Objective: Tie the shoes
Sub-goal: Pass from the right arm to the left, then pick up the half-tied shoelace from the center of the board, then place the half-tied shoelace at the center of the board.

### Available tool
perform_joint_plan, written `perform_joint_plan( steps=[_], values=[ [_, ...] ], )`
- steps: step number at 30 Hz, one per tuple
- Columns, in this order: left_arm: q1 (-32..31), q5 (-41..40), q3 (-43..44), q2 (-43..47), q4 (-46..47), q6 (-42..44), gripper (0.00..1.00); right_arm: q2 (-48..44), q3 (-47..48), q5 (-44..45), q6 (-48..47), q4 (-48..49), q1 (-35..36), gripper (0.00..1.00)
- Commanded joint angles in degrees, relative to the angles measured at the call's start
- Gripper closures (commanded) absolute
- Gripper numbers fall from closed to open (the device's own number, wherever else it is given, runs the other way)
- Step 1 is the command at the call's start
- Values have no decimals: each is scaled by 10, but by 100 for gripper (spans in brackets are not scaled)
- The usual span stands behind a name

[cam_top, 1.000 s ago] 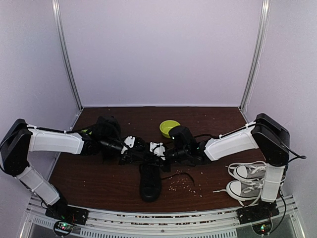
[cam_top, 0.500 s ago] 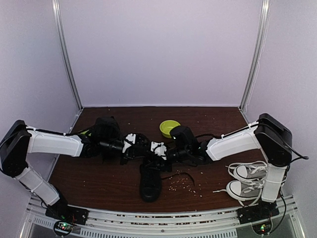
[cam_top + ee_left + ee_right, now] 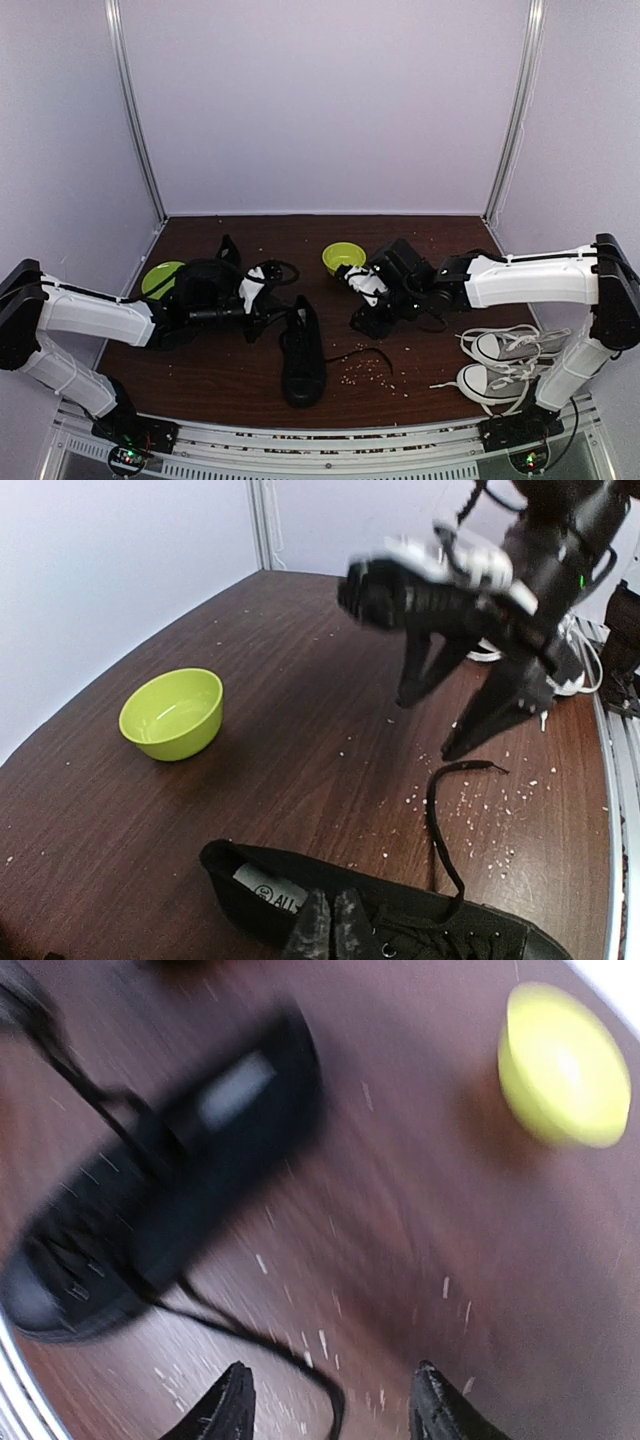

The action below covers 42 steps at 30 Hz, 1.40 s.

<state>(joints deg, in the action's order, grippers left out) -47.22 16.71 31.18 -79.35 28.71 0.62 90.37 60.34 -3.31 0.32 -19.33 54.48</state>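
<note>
One black shoe (image 3: 303, 352) lies at the middle of the table with its toe toward me; it also shows in the left wrist view (image 3: 420, 930) and, blurred, in the right wrist view (image 3: 170, 1190). My left gripper (image 3: 272, 303) (image 3: 332, 932) is shut at the shoe's collar, by the tongue. A dark lace strand runs from it to the shoe. My right gripper (image 3: 366, 318) (image 3: 330, 1410) (image 3: 428, 727) hangs open and empty to the shoe's right. Below it a loose black lace (image 3: 445, 820) (image 3: 270, 1345) (image 3: 360, 352) trails on the wood. A dark shape behind my left arm is unclear.
A green bowl (image 3: 343, 258) (image 3: 172, 713) (image 3: 565, 1065) stands at the back centre, and another green bowl (image 3: 160, 278) is by my left arm. White-laced grey-and-white sneakers (image 3: 500, 365) sit at the front right. Pale crumbs (image 3: 370, 372) dot the wood beside the shoe.
My right gripper opened, let go of the lace and swung away to the right. My left gripper shut and drew back to the left, and the shoe stayed where it was.
</note>
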Motion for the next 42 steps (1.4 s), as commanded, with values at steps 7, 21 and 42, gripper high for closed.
perform_joint_plan(
  steps=[7, 21, 42],
  values=[
    [-33, -119, 26, -9, 53, -149, 100, 74, 0, 16, 156, -173, -1, 39],
    [-64, -143, 48, -26, 35, -154, 100, 117, -33, -18, 178, -152, 2, 89],
    [-74, -141, 46, -28, 41, -137, 100, 309, 486, -280, 191, -47, -45, 100]
  ],
)
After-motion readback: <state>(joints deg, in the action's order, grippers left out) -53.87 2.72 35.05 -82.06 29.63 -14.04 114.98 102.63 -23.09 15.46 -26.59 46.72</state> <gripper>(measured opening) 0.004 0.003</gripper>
